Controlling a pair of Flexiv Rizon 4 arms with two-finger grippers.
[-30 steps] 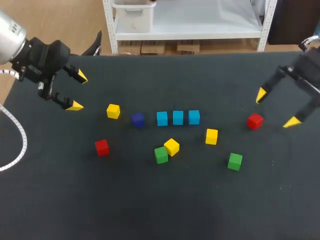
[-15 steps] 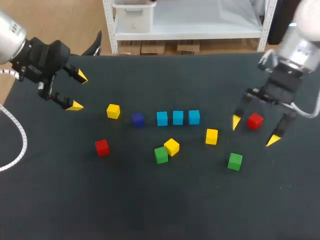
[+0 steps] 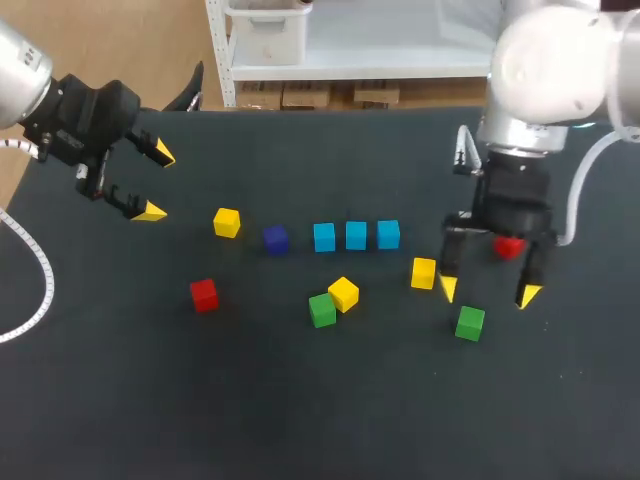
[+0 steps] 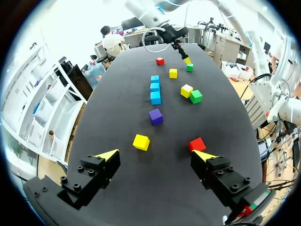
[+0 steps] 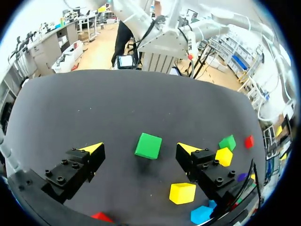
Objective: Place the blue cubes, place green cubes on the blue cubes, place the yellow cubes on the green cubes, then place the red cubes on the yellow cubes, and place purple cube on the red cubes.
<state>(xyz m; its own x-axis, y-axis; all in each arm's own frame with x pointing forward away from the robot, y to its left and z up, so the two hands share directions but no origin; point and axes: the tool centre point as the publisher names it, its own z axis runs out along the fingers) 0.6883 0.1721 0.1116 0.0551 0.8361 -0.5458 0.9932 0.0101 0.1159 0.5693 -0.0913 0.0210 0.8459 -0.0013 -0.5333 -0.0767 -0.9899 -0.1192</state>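
- Step in hand, as judged: pick up a green cube so it can go on the blue row. The right arm (image 3: 545,70) hangs above the green cube (image 5: 148,145). The right jaws are released, spread wide and hold nothing.
- The green cube sits on the worktop (image 3: 300,420), between the two yellow tips and slightly ahead of them. Neither tip touches it.
- Before descending, centre the jaws over the cube. It looks slightly turned against the finger line, so rotate the wrist until the fingers face two flat, opposite sides rather than corners.
- Lower until the tips straddle the cube, then close gently.
- Keep clear of a yellow cube (image 5: 182,193) just beside one finger and a red cube (image 3: 510,247) behind the jaws. Both are apart from the green cube.
- The three blue cubes (image 3: 356,235) form a close row well to one side of the right jaws. Set the green cube down squarely on it.
- The left jaws are released and empty, well apart from the row.
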